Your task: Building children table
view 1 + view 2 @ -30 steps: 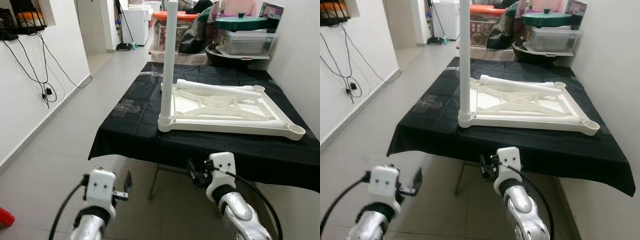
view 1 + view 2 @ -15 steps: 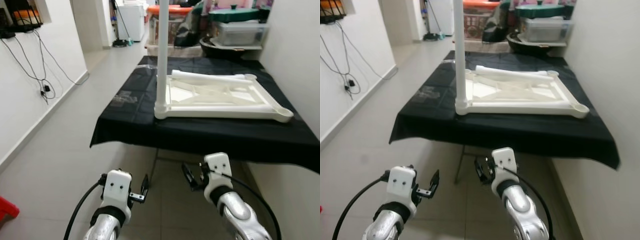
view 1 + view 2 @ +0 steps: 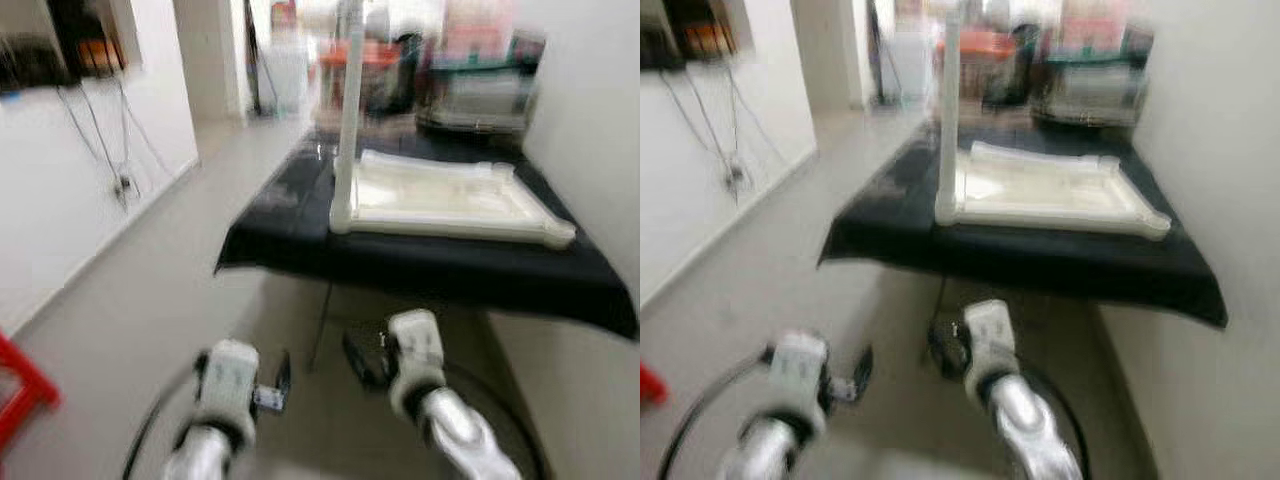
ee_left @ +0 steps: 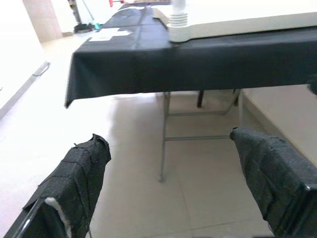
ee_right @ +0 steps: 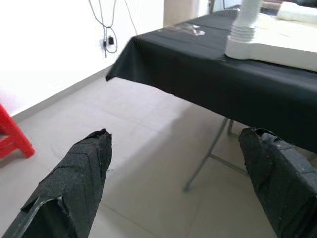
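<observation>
The white children's table top (image 3: 450,195) lies upside down on a black-clothed folding table (image 3: 420,265). One white leg (image 3: 350,110) stands upright in its near left corner; the same corner and leg base appear in the left wrist view (image 4: 181,22) and the right wrist view (image 5: 242,34). Both arms are held a little above table-top height, short of the table's front edge. My left gripper (image 4: 168,138) is open and holds nothing. My right gripper (image 5: 176,135) is also open and holds nothing. The head views are blurred.
A white wall with hanging cables (image 3: 120,180) runs along the left, and a red stool (image 5: 15,134) stands on the tiled floor near it. Boxes and clutter (image 3: 470,80) are stacked behind the table. Another wall (image 3: 600,120) closes the right side.
The whole picture has shifted and blurred, so the camera is moving; the table looks a little farther off and the red stool shows more at the left. Both grippers stay a little above table-top height and open.
</observation>
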### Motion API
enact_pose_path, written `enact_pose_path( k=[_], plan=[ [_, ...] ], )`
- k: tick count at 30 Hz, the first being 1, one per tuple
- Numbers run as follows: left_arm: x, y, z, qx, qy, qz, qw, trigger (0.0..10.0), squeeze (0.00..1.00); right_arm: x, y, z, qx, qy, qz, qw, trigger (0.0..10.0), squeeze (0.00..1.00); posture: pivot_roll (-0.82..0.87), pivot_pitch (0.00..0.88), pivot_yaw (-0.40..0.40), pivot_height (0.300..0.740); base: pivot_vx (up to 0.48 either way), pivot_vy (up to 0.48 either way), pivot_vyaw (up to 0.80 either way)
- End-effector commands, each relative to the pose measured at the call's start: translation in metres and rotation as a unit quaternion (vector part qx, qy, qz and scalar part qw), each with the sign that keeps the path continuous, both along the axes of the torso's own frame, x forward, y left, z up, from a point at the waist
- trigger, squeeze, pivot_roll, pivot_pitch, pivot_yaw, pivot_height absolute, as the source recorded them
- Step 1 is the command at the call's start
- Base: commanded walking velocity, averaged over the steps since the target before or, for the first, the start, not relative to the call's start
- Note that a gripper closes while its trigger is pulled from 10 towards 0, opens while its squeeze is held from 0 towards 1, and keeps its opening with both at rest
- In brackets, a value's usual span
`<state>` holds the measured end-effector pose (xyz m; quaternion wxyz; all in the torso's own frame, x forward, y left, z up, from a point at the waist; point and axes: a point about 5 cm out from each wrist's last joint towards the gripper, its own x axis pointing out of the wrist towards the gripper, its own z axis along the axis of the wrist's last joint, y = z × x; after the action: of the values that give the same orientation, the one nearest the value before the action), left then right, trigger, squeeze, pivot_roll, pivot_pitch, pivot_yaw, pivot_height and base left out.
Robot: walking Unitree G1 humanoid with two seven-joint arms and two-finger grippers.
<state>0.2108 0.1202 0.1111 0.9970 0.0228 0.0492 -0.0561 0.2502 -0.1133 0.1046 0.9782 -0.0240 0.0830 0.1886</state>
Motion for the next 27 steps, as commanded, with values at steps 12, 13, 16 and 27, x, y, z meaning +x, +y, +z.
enact_pose_path(
  k=[12, 13, 16, 27],
  plan=[
    [0.016, 0.028, 0.026, 0.027, -0.066, 0.081, 0.994, 10.0, 0.00, 0.022, -0.024, 0.021, 0.012, -0.052, -0.086, 0.995, 10.0, 0.00, 0.08, 0.000, -0.081, 0.740, 0.000, 0.000, 0.21],
    [0.016, 0.028, 0.026, 0.027, -0.066, 0.081, 0.994, 10.0, 0.00, 0.022, -0.024, 0.021, 0.012, -0.052, -0.086, 0.995, 10.0, 0.00, 0.08, 0.000, -0.081, 0.740, 0.000, 0.000, 0.00],
    [0.017, 0.027, 0.024, 0.027, -0.061, 0.071, 0.995, 10.0, 0.00, 0.023, -0.025, 0.022, 0.012, -0.056, -0.089, 0.994, 10.0, 0.00, 0.08, 0.000, -0.080, 0.740, 0.000, 0.000, 0.00],
    [0.014, 0.016, 0.020, 0.028, -0.053, 0.053, 0.997, 10.0, 0.00, 0.021, -0.019, 0.023, 0.020, -0.057, -0.092, 0.994, 10.0, 0.00, 0.08, 0.000, -0.076, 0.740, 0.201, 0.000, 0.00]
  ],
)
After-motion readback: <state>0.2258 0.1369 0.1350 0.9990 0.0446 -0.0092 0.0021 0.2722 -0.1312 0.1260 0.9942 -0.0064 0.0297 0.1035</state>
